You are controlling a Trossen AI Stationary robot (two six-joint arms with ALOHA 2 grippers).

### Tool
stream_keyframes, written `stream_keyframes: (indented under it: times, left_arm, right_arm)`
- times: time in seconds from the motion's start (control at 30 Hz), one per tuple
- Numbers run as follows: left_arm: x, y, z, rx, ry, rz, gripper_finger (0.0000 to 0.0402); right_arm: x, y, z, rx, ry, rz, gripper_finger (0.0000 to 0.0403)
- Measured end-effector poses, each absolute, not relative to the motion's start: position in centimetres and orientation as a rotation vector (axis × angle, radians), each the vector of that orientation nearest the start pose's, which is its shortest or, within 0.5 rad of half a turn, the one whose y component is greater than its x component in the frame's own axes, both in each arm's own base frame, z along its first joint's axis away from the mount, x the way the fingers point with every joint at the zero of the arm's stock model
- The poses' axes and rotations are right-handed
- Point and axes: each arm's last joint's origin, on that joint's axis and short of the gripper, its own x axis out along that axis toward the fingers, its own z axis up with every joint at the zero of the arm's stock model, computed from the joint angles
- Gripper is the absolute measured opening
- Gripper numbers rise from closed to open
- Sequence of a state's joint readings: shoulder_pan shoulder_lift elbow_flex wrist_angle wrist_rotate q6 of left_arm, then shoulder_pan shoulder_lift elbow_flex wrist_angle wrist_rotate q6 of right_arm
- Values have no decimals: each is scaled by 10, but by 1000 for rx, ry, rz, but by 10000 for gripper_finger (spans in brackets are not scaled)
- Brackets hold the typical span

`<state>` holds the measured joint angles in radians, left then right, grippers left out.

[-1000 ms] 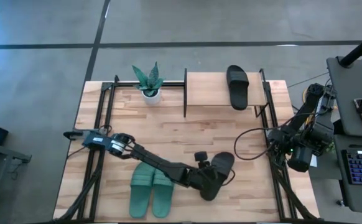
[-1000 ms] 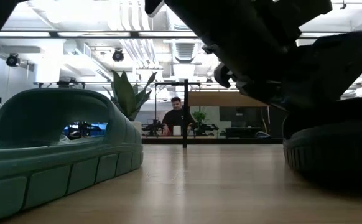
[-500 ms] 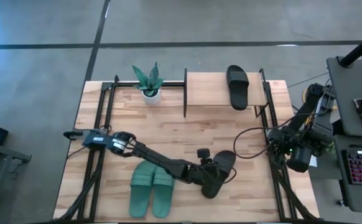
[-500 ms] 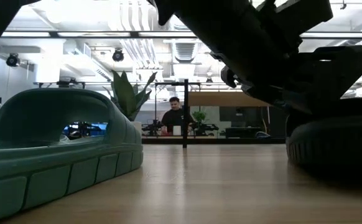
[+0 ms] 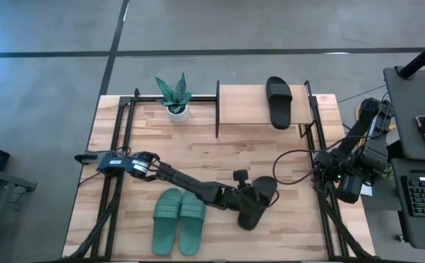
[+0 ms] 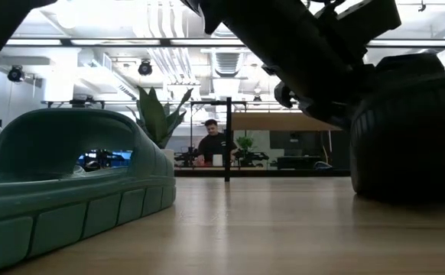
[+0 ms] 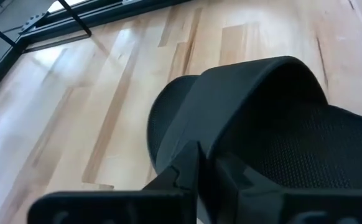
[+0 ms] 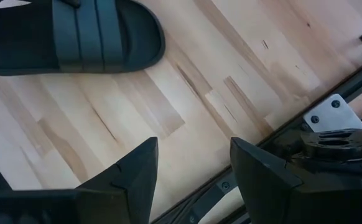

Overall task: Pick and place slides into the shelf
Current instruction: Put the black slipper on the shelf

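Observation:
A black slide lies near the table's front, right of centre, with my left gripper shut on it. In the low view this slide stands tall, tipped up on one side. The second black slide lies flat on the shelf's top board at the far edge. The teal green pair rests sole down, side by side, at the near edge. My right gripper hangs open over the table's right rim, and its wrist view shows the black slide farther off. My left gripper has its two fingers closed on the black slide at the near edge of its wide strap, beside the sole. The fingers come from the table's left, slanting down. The slide is tilted up, and its lower side is still at the tabletop.
A potted plant stands at the far left of the shelf. Black metal posts frame the shelf, and rails run along the table's sides. Bare wood lies between the shelf and the slides. A person sits far behind.
My left gripper has gone a little toward the shelf, at the black slide. The slide, which lay flat on its sole, now stands tipped up on one side and shows much taller in the low view.

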<state>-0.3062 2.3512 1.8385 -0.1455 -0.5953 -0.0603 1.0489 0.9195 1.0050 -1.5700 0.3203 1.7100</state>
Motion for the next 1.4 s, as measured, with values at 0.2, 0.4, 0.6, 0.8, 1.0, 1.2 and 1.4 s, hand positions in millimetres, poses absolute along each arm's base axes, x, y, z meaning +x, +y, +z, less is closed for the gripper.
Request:
stream_keyframes:
  times: [0.2,0.4,0.6,0.8,1.0,1.2,1.4]
  left_arm:
    - [492,-137,204,288,601,341,1]
    - [463,-123,279,317,528,484,1]
    - [440,-86,336,325,446,688,0]
    - [438,-29,352,312,436,904,0]
    - [440,33,353,269,451,1015,0]
    - [447,101,335,188,481,950,0]
    - [459,134,319,254,485,922,0]
  right_arm:
    - [63,87,300,505,1118,-487,192]
    - [64,86,301,469,1045,-472,192]
    - [66,82,305,410,900,-454,192]
    - [70,76,312,392,591,-478,192]
    - [71,70,320,403,340,-505,192]
    - [68,53,324,536,260,-584,192]
    - [67,40,326,605,219,-663,192]
